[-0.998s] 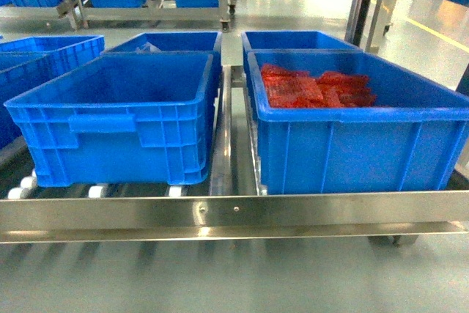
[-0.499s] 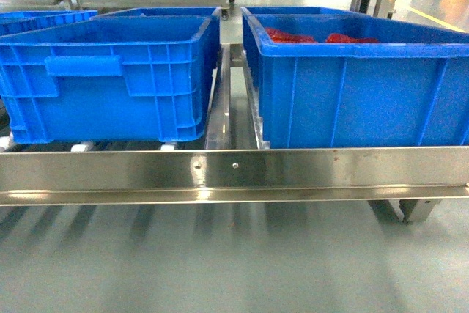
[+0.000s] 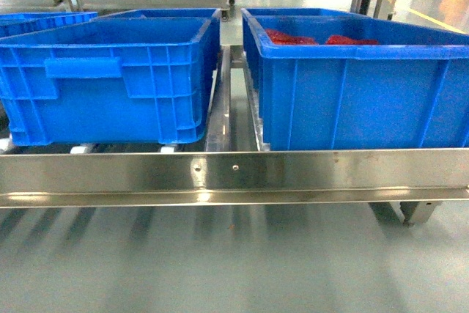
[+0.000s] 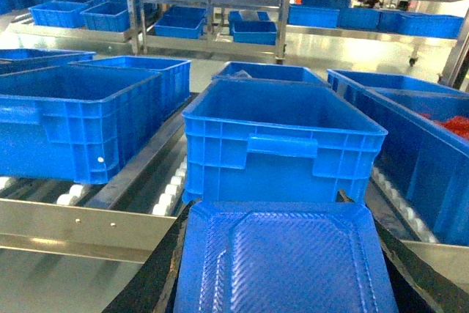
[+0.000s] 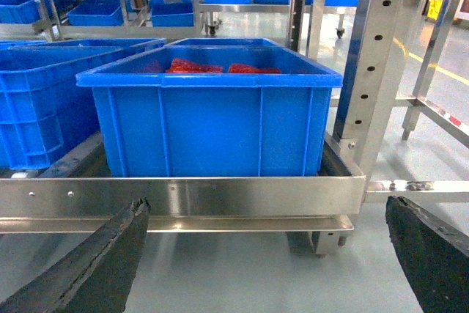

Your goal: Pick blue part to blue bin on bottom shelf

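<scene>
My left tool (image 4: 282, 284) pinches the thick, block-shaped blue part (image 4: 282, 258) by its near edge, judged light, flexible and slippery; right tool (image 5: 267, 254) spread, empty.

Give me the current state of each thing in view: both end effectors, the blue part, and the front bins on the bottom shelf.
Left end effector: shut on the blue part.
Blue part: held between the fingers, in front of the shelf, not yet in a bin.
Right end effector: open, holding nothing.
Front left bin: on the rollers, contents not visible.
Front right bin: holds red parts.
Bottom shelf: front rail unobstructed.
</scene>
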Controlling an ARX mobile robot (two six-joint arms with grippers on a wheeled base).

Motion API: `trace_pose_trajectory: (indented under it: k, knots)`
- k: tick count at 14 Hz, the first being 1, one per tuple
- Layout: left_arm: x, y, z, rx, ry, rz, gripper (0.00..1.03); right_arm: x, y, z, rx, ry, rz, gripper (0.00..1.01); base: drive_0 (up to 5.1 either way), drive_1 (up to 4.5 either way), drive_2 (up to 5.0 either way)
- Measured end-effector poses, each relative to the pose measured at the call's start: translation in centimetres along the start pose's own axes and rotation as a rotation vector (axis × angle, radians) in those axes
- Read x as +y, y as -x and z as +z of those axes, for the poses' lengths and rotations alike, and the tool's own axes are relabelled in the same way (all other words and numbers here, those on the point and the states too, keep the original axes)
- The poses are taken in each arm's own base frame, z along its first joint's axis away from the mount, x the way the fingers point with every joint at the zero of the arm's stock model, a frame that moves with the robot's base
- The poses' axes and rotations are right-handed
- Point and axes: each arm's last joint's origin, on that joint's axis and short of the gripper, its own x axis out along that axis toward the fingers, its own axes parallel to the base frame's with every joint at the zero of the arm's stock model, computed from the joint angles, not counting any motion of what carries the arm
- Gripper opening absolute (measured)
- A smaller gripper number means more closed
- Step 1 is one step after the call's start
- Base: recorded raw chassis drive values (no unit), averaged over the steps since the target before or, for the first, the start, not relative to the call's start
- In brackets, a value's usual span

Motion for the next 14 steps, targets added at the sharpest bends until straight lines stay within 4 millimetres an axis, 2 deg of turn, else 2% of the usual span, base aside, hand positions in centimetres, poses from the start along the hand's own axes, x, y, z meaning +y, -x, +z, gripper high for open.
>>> trace_pose_trajectory:
  k: [14]
  knots:
    - [-0.01,0.0,0.0,0.001,0.0,-0.003,0.44,0.0,0.0,0.02,-0.002,0.0,0.0,0.98,0.0,4.15,-4.2]
